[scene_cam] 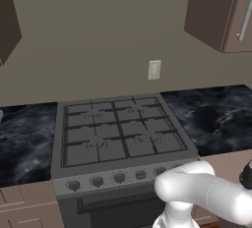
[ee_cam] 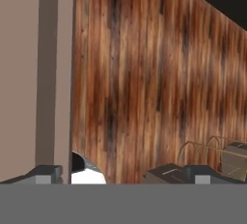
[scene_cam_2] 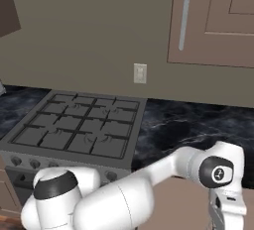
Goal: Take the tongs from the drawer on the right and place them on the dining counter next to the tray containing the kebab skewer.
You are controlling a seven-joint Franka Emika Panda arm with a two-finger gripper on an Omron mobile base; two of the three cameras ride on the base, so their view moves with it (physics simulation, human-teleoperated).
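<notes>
Gripper (ee_cam: 116, 172) low, below counter level, in front of the cabinets to the right of the stove (scene_cam: 120, 138). Its two dark fingertips (ee_cam: 46, 174) stand far apart at the bottom of the hand view; jaws wide, nothing between them.

Past the fingertips, a wood-plank floor (ee_cam: 144, 73), streaked brown. Along one side of it runs a plain light-brown cabinet face (ee_cam: 24, 73) with a darker strip beside it. Just past the right fingertip, a small wire-framed thing (ee_cam: 212, 150); too small to identify.

White arm (scene_cam_2: 149, 179) reaches from the base forward and to the right of the stove, elbow bent, wrist pointing down past the counter's front edge.

Stove: grey, four burners under dark grates, a row of knobs (scene_cam: 118, 177) along its front. Black marble counter (scene_cam_2: 198, 125) with white veins flanks the stove on both sides.

Behind the stove, a beige wall with a white outlet (scene_cam: 154, 69) just above and to the right of the stove's back edge. Brown wall cabinet (scene_cam_2: 213, 21) with a slim silver bar handle hangs up and to the right of the stove.

Tongs and drawer: cannot tell where they are from these views.
</notes>
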